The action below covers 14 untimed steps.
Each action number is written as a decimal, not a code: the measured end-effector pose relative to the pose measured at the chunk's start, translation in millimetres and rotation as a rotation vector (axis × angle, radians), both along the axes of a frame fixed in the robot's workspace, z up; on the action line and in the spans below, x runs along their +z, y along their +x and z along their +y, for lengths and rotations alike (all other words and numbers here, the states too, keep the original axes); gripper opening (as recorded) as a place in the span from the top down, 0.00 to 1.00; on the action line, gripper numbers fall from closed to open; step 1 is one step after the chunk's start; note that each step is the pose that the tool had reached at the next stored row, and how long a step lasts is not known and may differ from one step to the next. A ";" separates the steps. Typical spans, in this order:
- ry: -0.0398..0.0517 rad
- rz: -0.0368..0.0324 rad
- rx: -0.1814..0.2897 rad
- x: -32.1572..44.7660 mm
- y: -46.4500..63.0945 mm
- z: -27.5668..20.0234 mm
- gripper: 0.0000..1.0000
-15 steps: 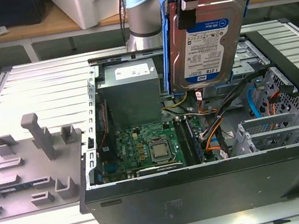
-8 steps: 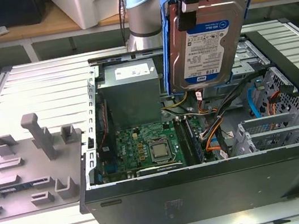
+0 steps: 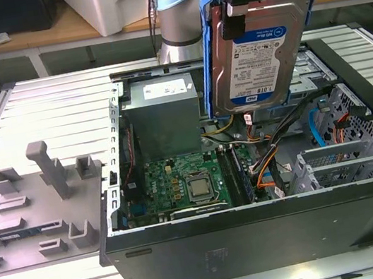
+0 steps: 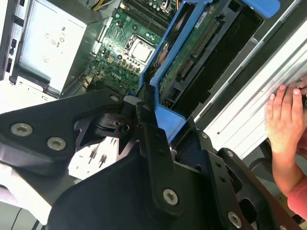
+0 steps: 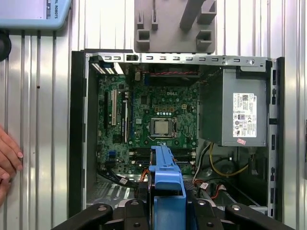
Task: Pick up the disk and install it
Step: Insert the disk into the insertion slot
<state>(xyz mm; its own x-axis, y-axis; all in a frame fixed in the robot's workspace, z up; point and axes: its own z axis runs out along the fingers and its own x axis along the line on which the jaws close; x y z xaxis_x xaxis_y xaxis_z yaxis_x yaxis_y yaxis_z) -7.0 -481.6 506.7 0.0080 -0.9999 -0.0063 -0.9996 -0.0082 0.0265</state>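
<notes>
The disk (image 3: 258, 56) is held up in the air over the open computer case (image 3: 261, 241). It is not touching the case. It is stood almost on its edge and tipped a little. In the exterior view its silver face and blue-and-white label are turned toward the camera. It hangs over the far part of the case, toward the exterior view's right. A blue plastic frame is clipped around the disk.

The gripper (image 3: 235, 20) is seen at the top edge of the disk. The jaws are partly open and opening on the blue frame, but the disk is still held by them. In the second wrist view the black gripper (image 4: 153, 112) is seen holding the blue frame, and the green board on the other side of the disk (image 4: 192, 57) is shown. In the first wrist view the blue frame of the disk (image 5: 167, 182) is seen end-on, over the inside of the case.

Inside the case a green board (image 3: 179, 180) is laid flat, and a grey box (image 3: 164, 114) is set beside it. A grey metal cage (image 3: 348, 162) is placed at the exterior view's right end of the case.

The case is laid on its side on a silver ribbed table (image 3: 45, 106). A grey block with pegs (image 3: 39, 200) is placed on the table, to the exterior view's left of the case.

A person's hand (image 4: 285, 120) is rested on the table beside the case.
</notes>
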 end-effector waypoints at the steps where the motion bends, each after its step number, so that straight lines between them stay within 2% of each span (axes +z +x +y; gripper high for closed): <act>1: 0.0000 0.0000 0.000 0.0 0.1 -0.7 0.63; 7: 0.0000 0.0000 0.000 0.0 2.0 -9.4 0.63; 11: 0.0000 0.0000 0.000 0.0 10.0 -17.7 0.63; 14: 0.0001 -0.0001 0.000 -0.1 14.7 -21.4 0.63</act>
<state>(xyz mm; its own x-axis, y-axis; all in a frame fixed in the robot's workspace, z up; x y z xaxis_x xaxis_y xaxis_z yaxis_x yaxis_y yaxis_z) 7.7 -503.0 506.6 0.0079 -0.9999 -0.0064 -0.9996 -0.0081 0.0264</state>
